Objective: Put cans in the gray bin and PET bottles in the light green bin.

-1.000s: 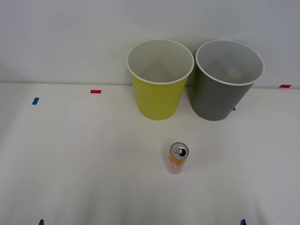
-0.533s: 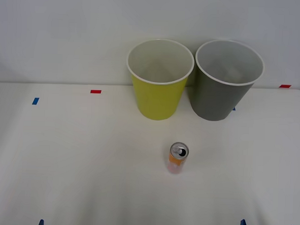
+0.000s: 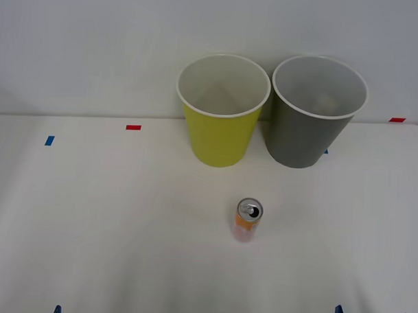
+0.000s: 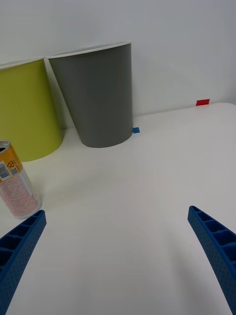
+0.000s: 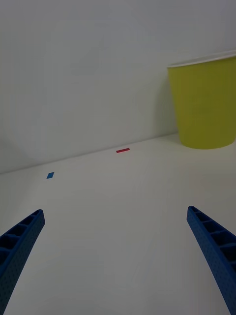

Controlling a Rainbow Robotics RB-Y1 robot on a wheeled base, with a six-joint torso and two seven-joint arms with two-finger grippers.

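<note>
Currently nothing has shifted over the last second — you have yet to begin. Can point(image 3: 248, 220): upright on the table point(image 3: 90, 228), in front of the light green bin point(image 3: 222, 109) and gray bin point(image 3: 317, 112). Right gripper point(image 4: 118, 251) and left gripper point(image 5: 115, 251): both spread wide, empty, raised at the near edge.

each hand, the right hand point(image 4: 115, 261) and the left hand point(image 5: 115, 261), has two blue fingers point(image 4: 214, 246), ribbed along the edge with a fine dotted texture on the face
</note>
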